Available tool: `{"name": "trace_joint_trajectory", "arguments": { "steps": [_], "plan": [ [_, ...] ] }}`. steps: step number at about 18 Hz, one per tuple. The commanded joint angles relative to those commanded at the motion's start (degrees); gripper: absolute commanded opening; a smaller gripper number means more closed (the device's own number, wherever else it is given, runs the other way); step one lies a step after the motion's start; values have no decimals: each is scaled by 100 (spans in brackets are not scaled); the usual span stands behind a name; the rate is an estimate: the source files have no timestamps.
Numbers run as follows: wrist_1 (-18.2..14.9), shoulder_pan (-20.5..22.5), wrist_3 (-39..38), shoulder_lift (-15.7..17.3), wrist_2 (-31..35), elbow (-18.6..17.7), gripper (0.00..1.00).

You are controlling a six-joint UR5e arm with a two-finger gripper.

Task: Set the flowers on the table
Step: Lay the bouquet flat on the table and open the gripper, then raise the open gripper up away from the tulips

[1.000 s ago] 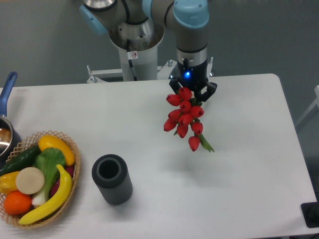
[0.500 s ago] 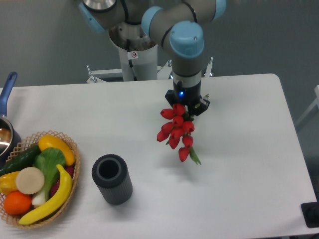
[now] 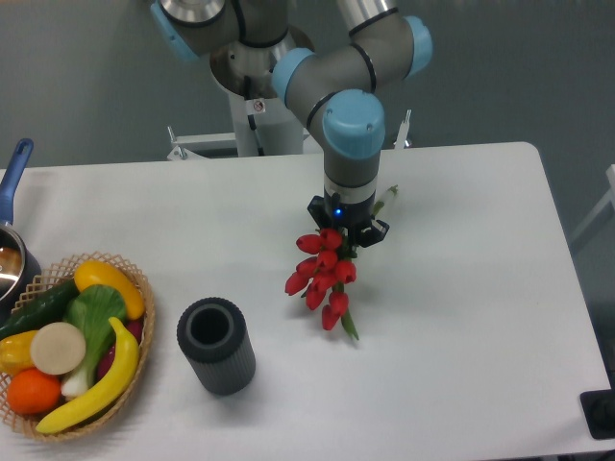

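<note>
My gripper [image 3: 347, 230] pinched the flowers [image 3: 320, 277] by the stems above mid-counter [image 3: 461, 317]; red heads hung down-left, stems pointing up-right. Since earlier, they had moved left and lower.

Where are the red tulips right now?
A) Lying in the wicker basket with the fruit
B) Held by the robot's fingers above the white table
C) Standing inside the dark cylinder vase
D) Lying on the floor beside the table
B: the flowers hang from the gripper, its fingers closed on the stems, over the table, apart from the dark vase and basket.
</note>
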Motion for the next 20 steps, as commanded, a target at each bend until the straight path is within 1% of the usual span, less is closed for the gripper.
{"name": "trace_joint_trajectory", "arguments": {
  "steps": [1, 2, 3, 4, 5, 6, 7, 8, 10, 13, 14, 17, 20],
  "plan": [
    [9, 9, 9, 9, -17, 17, 21],
    [17, 9, 9, 9, -26, 35, 22],
    [17, 9, 9, 17, -26, 70, 30],
    [26, 17, 26, 0, -18, 140, 62],
    [26, 35, 70, 0, -26, 176, 63],
    [26, 44, 114, 0, -26, 202, 69],
    [35, 53, 149, 0, -26, 237, 84],
    [35, 61, 193, 9, -26, 263, 91],
    [44, 88, 220, 61, -44, 342, 94],
    [44, 114, 211, 79, -35, 378, 96],
    [53, 114, 211, 88, -35, 387, 100],
    [53, 97, 159, 315, -26, 457, 100],
    [18, 105, 167, 544, 61, 755, 100]
  ]
}}
